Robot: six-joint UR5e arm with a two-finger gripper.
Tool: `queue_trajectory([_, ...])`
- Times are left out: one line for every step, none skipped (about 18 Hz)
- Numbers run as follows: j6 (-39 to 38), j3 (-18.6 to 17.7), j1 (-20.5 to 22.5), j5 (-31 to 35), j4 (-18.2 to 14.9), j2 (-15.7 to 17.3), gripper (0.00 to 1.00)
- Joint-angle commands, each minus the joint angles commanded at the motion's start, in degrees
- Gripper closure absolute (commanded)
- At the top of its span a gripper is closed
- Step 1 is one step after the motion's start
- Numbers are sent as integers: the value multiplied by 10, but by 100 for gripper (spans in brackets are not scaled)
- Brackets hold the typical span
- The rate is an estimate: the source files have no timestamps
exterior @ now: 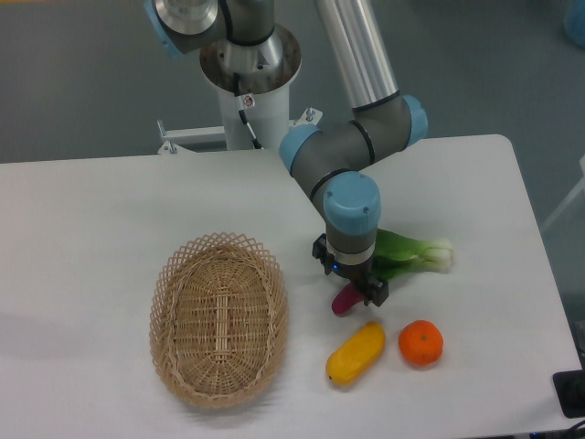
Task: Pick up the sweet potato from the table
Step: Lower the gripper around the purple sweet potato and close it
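Note:
The sweet potato (pixel 343 302) is a small magenta-purple tuber lying on the white table (pixel 101 219), right of centre. Only its lower-left end shows; the rest is hidden under my gripper (pixel 356 291). The gripper points straight down over the tuber, low at table level. Its jaws are open, not closed on the sweet potato.
A green bok choy (pixel 416 253) lies just right of and behind the gripper. A yellow oblong vegetable (pixel 356 353) and an orange (pixel 420 343) lie just in front. A wicker basket (pixel 219 315) stands to the left. The table's right edge is near.

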Motion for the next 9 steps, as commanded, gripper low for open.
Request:
queue_trajectory([0, -2, 0, 0, 0, 1, 2])
queue_trajectory([0, -2, 0, 0, 0, 1, 4])
queue_trajectory([1, -2, -1, 1, 0, 1, 7])
queue_trajectory([3, -2, 0, 1, 0, 1, 13])
queue_trajectory([3, -2, -1, 1, 0, 2, 19])
queue_trajectory([3, -2, -1, 1, 0, 2, 23])
queue_trajectory([3, -2, 0, 1, 0, 3, 34])
queue_trajectory([3, -1, -1, 1, 0, 3, 42])
queue_trajectory([4, -1, 0, 1, 0, 5, 48])
